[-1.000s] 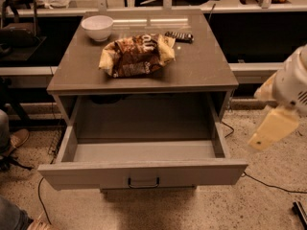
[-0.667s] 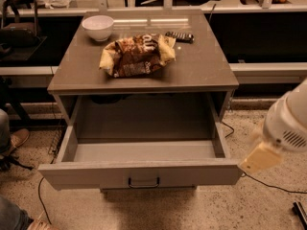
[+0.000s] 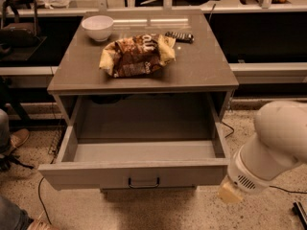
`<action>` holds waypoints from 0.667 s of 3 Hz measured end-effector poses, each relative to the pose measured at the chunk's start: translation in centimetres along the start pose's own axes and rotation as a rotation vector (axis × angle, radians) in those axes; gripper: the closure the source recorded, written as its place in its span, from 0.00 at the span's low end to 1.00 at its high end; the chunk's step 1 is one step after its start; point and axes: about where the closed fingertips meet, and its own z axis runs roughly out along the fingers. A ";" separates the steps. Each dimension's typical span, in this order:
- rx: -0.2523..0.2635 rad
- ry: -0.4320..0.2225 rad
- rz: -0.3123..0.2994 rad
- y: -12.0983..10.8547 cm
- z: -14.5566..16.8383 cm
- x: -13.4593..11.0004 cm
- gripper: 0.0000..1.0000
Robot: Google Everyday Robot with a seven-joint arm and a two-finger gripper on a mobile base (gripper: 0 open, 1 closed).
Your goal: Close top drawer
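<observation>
The top drawer [image 3: 134,174] stands pulled out; the gripper [image 3: 230,193] hangs near its front corner, grip impossible to tell.

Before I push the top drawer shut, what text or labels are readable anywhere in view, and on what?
Snack bag on the cabinet top: pale lettering, too blurred to read.
Top drawer front and bowl: no text.
Gripper, low beside the drawer's right front corner: no text.

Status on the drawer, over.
Top drawer wide open. Gripper low, right of its front, not touching. Chip bag, bowl on cabinet top, clear of its path.
</observation>
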 end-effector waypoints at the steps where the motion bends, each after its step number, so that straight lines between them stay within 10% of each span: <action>1: -0.047 0.025 0.021 0.7 6.1 -0.9 1.00; 2: -0.045 0.029 0.031 -0.2 10.3 -2.7 1.00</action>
